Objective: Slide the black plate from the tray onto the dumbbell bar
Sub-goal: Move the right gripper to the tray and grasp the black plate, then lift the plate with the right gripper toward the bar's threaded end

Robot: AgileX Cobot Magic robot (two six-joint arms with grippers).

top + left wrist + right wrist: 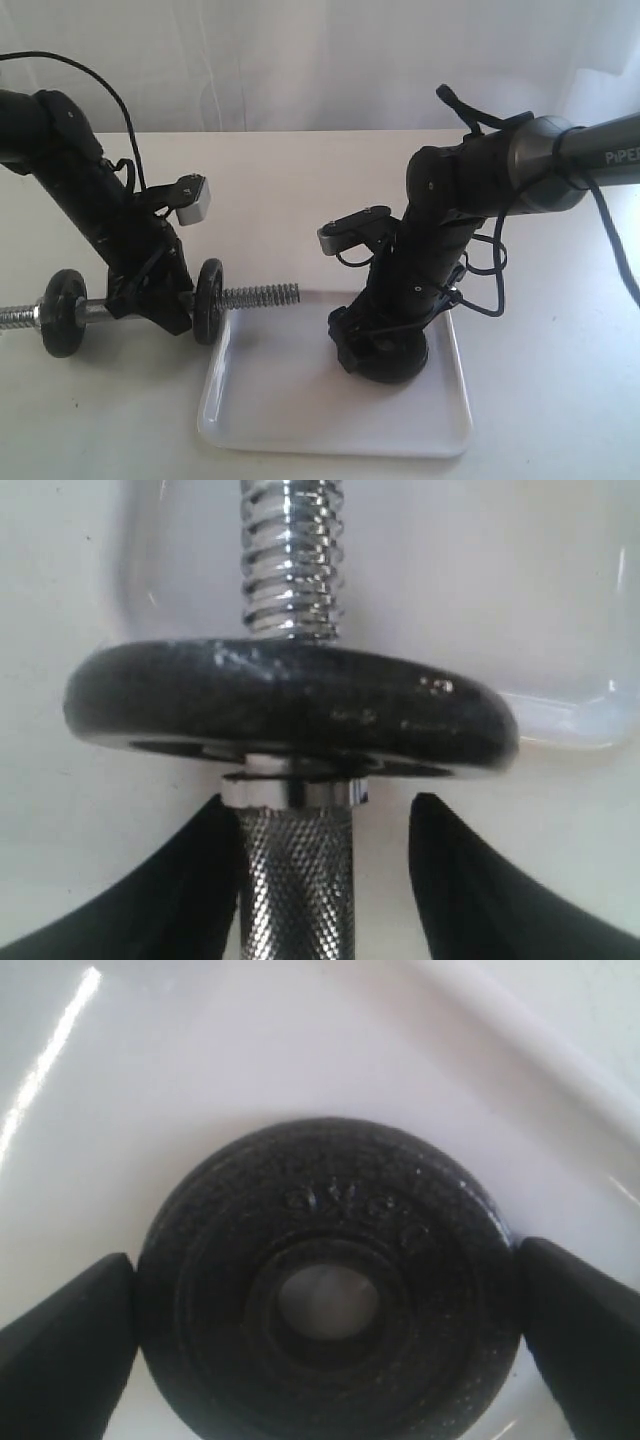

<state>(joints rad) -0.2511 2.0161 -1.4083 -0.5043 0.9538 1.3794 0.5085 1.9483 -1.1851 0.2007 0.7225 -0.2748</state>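
Observation:
The black plate (330, 1195) lies flat in the white tray (290, 400), near its far right part. My right gripper (325, 1253) reaches down over it, one finger against each side of its rim; in the exterior view the plate (400, 370) shows as a dark base under that gripper (385, 350). The dumbbell bar (255, 296) lies left of the tray, its threaded end over the tray's corner. My left gripper (320, 805) straddles the bar's knurled middle (295, 880): one finger touches it, the other stands apart.
Two other black discs sit on the bar, one near its left end (65, 312) and one just beside my left gripper (208, 300), by the tray's left rim. The tray's near half is bare white. A white curtain hangs behind the table.

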